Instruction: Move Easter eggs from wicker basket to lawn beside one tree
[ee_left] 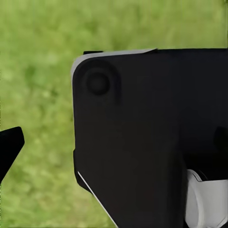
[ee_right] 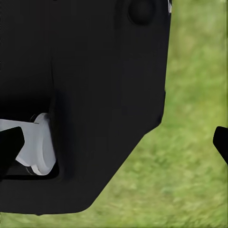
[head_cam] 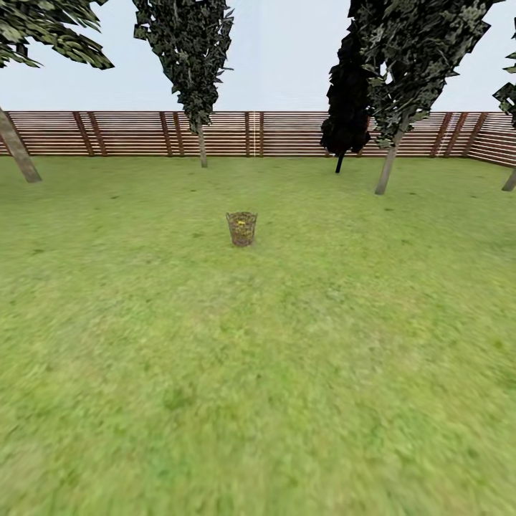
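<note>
In the right wrist view two black fingertips (ee_right: 10, 146) sit at opposite edges with a black robot body panel (ee_right: 85, 95) and blurred grass between them, so that gripper's jaws stand apart; the left wrist view shows one black fingertip (ee_left: 10, 145) beside a similar panel, and I cannot tell its state. Far ahead, the open brown woven-twig wicker basket (head_cam: 241, 228) stands upright on the mottled green lawn (head_cam: 258, 373), with yellow inside it too small to make out. Beyond it, pale grey-brown trunked trees (head_cam: 387, 168) stand before the brown slatted fence (head_cam: 287, 133).
</note>
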Robot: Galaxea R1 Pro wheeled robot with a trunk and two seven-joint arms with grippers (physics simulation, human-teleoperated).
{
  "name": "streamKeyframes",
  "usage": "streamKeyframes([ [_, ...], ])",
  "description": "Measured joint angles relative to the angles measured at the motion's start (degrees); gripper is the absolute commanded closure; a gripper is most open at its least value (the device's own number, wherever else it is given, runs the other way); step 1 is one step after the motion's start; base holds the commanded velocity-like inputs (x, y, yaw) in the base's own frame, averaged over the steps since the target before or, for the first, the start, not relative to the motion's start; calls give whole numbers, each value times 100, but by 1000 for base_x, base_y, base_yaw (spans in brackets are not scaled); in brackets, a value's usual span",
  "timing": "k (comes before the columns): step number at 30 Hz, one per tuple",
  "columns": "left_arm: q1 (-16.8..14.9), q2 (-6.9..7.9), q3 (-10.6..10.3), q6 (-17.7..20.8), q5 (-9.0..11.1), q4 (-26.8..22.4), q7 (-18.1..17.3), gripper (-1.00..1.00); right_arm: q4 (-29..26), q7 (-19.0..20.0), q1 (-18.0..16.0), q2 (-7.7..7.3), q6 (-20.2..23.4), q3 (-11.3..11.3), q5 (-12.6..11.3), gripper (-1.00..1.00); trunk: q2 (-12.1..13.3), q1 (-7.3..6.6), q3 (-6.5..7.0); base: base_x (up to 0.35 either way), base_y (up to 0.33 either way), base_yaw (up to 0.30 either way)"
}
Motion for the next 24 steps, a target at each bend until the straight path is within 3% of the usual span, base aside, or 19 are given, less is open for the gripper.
streamKeyframes([
  [24, 1, 3, 0, 2, 1, 0, 0, -100, 6, 2, -1, -31, -32, 20, 39, -100, 0, 0, -9, 197, 0, 0],
])
